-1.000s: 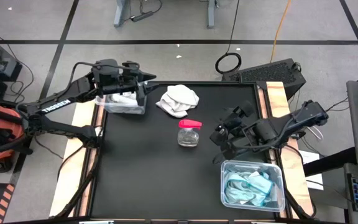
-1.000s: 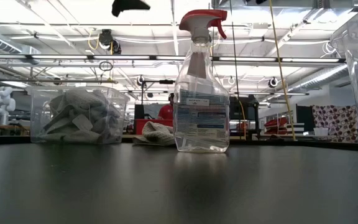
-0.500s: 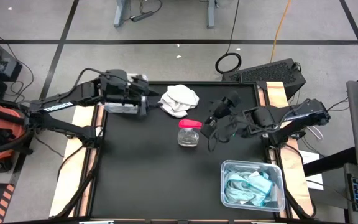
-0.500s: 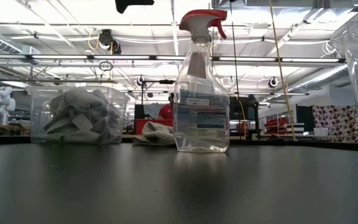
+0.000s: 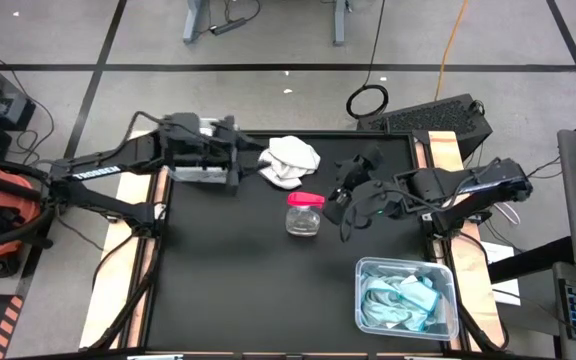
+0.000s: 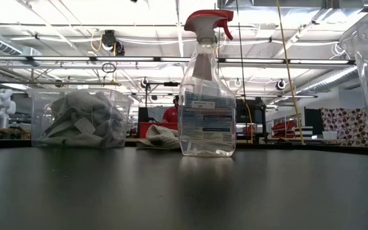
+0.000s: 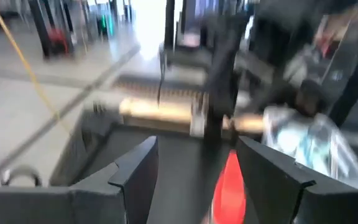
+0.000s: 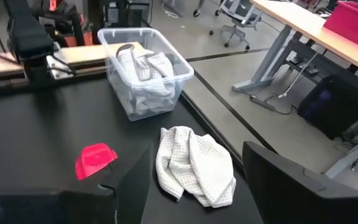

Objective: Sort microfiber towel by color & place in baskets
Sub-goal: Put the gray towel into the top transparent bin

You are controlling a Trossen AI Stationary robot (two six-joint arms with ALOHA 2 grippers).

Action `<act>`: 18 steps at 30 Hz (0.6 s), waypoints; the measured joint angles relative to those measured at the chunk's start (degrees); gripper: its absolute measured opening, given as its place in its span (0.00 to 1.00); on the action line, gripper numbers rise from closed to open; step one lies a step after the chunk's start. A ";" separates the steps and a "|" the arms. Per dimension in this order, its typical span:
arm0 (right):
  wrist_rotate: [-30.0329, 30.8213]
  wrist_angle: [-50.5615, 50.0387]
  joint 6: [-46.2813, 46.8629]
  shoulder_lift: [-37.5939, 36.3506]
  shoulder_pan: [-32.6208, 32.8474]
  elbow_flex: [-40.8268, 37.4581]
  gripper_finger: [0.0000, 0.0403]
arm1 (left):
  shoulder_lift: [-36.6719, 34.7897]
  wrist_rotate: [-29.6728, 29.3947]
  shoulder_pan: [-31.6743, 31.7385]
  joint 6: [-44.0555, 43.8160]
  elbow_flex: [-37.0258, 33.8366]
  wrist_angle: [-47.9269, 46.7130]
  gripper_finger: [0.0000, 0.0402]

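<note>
White towel [image 5: 288,160] unmoved, right claw [image 5: 344,208] wide, barely shifted, left claw [image 5: 236,165] wide.

White "TROSSEN" lettering runs along the left arm [image 5: 98,170].

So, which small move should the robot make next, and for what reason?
Probably the right gripper, open and empty near the spray bottle, should go on toward the white towel and lower onto it. That towel lies loose on the table, outside the bin of white towels, which the left gripper hovers beside.
</note>
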 joint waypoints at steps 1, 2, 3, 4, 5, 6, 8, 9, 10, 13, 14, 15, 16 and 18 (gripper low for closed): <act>-0.06 0.32 -0.44 0.38 0.00 0.00 0.59 | -0.67 -0.01 0.06 0.00 0.06 1.56 0.55; -0.04 0.99 -1.03 0.82 0.00 0.00 0.59 | -1.29 -0.01 0.17 0.06 0.08 2.56 0.55; -0.01 1.93 -1.88 1.10 0.00 0.00 0.59 | -1.83 0.01 0.41 0.25 0.08 3.55 0.55; 0.03 2.94 -2.99 1.29 0.00 0.00 0.59 | -2.29 -0.02 0.55 0.96 0.08 4.51 0.55; 0.05 4.49 -4.42 1.67 -0.03 0.00 0.59 | -2.81 -0.03 0.57 1.22 0.08 4.70 0.55; 0.04 6.64 -6.04 1.95 -0.27 0.00 0.59 | -3.31 -0.03 0.70 1.41 0.08 4.35 0.55; -0.11 10.52 -9.83 2.39 -0.79 0.00 0.59 | -3.96 -0.03 0.88 1.49 0.08 3.44 0.55; -0.43 12.94 -11.94 2.53 -1.30 -0.01 0.59 | -4.15 -0.03 0.86 1.46 0.08 2.25 0.55; -1.45 15.28 -13.97 2.54 -1.86 0.00 0.59 | -4.21 -0.03 0.84 1.44 0.08 0.72 0.55; -5.48 21.74 -18.22 2.53 -3.86 0.00 0.59 | -4.13 -0.03 0.82 1.49 0.08 -4.86 0.55; -7.02 23.37 -18.92 2.52 -4.56 0.00 0.59 | -4.03 -0.03 0.82 1.49 0.06 -6.83 0.55; -8.50 24.66 -19.38 2.47 -5.19 0.00 0.59 | -3.78 -0.03 0.82 1.48 -0.03 -8.19 0.55; -9.76 25.59 -19.56 2.37 -5.75 0.00 0.59 | -3.53 -0.03 0.82 1.46 -0.18 -9.46 0.55; -11.62 26.55 -19.61 2.20 -7.04 0.00 0.59 | -2.85 -0.03 0.82 1.52 -0.46 -12.68 0.55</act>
